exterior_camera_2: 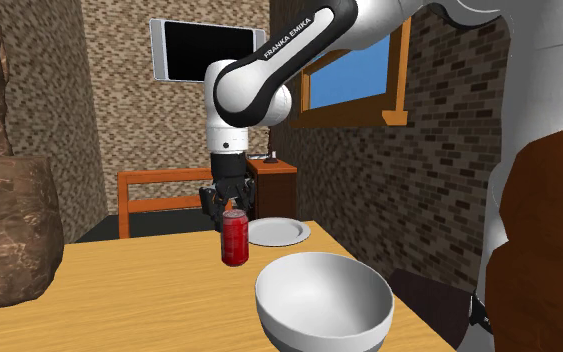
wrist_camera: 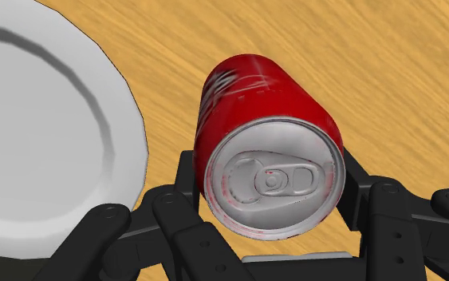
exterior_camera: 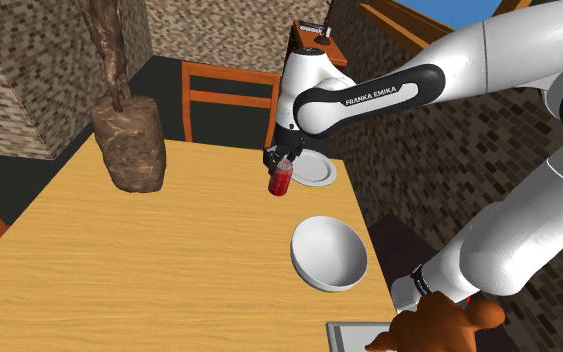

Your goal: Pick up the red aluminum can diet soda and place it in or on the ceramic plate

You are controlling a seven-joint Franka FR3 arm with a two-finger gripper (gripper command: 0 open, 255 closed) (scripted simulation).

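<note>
Arm (exterior_camera: 389, 92) reaching fwd, wrist (exterior_camera: 300, 72) vertical, jaws clamped on red can (wrist_camera: 270, 152).

White arm (exterior_camera: 529, 60), all-black pincer (exterior_camera: 283, 163)

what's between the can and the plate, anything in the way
Nothing visible. The red can, clasped in the jaws, is right beside the white plate, with just bare table between them. The white bowl stands apart, off that path.
</note>
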